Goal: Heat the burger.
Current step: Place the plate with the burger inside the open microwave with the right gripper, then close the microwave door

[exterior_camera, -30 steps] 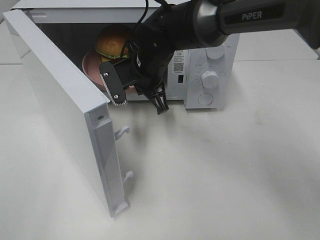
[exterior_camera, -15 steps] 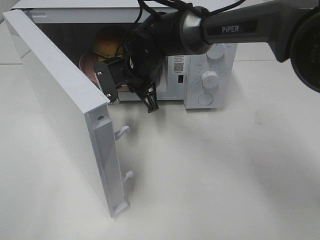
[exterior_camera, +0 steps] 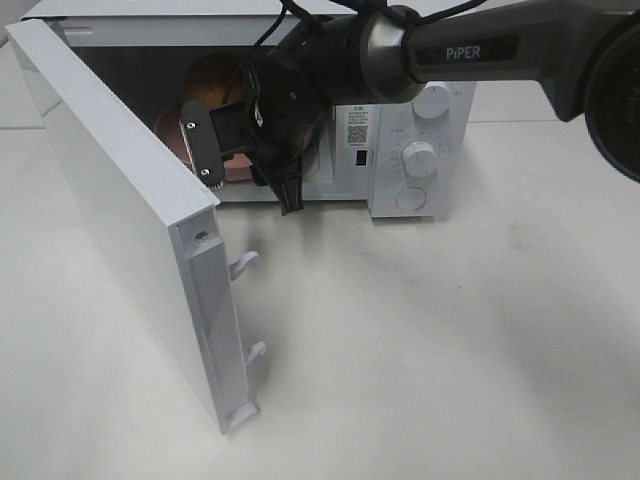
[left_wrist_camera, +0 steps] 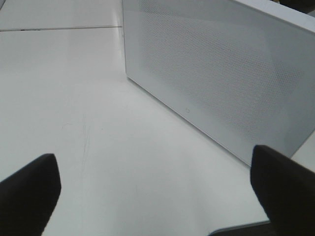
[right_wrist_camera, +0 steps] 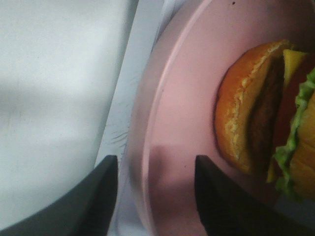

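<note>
Right gripper (right_wrist_camera: 156, 167) at the mouth of the open microwave (exterior_camera: 420, 110), jaws apart. Rim of the pink plate (right_wrist_camera: 182, 98) in the gap between the two dark fingers (right_wrist_camera: 98, 196), one finger outside the rim and one over the plate. No squeeze on the rim as far as can be seen.

Just under the gripper, the white floor of the microwave, with the plate lying on it. Farther out, toward the camera, a plain white table (exterior_camera: 450, 350), smooth and a bit shiny, with a few faint scratches. To one side of the gripper, the white door (exterior_camera: 120, 200) swung wide open. To the other side, round white knobs (exterior_camera: 420, 158) on the front panel. Little else of the room in view.

Burger (right_wrist_camera: 261, 108) on the same pink plate, past the fingertips and deeper inside the microwave. Apart from both fingers, with bare plate between. Partly hidden behind the gripper in the high view.

Left gripper (left_wrist_camera: 155, 162) well apart from all this, out beyond the door. Jaws spread wide, nothing between them, facing the dotted outer side of the door.
</note>
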Motion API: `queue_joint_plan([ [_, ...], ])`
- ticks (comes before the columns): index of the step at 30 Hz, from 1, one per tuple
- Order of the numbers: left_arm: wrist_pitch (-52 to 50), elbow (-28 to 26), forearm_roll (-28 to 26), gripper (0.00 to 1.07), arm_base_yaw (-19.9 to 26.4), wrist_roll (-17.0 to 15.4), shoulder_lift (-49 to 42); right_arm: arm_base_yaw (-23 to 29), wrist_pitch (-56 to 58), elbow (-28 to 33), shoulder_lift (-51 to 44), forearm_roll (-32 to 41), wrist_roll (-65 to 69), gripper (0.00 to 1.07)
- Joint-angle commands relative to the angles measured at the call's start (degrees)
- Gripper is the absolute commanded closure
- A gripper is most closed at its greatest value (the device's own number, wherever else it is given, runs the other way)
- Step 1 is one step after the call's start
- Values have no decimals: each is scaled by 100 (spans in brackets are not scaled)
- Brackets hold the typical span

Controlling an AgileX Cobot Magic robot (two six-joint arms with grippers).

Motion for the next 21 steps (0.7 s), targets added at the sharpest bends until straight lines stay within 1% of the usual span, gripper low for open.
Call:
queue_joint_plan([
  [1,34,0,0,8,11,-6,-86,-17,34,-29,-63,11,160,55],
  [6,34,0,0,8,11,-6,-86,-17,-178,212,-218,29,275,55],
  [7,34,0,0,8,11,-6,-86,-17,-252,315,-269,29,298,55],
  [8,34,0,0,8,11,-6,-86,-17,-395,550,-395,29,344,55],
  [9,34,0,0,8,11,-6,-86,-17,-395,550,-395,29,344,55],
  [10,34,0,0,8,11,-6,-86,-17,-579,756,-539,29,372,55],
  [11,34,0,0,8,11,-6,-86,-17,-579,756,-539,29,372,55],
  [13,34,0,0,8,11,-6,-86,-17,-773,1043,-728,29,453,55],
  [14,34,0,0,8,11,-6,-86,-17,-773,1043,-728,29,453,55],
  [16,34,0,0,8,11,-6,-86,-17,-905,1295,-911,29,476,55],
  [17,34,0,0,8,11,-6,-86,-17,-905,1295,-911,29,476,55],
  [18,34,0,0,8,11,-6,-86,-17,-980,1484,-1060,29,481,55],
  [19,34,0,0,8,11,-6,-86,-17,-980,1484,-1060,29,481,55],
  [21,34,0,0,8,11,-6,-86,-17,-1043,1725,-1266,29,573,55],
])
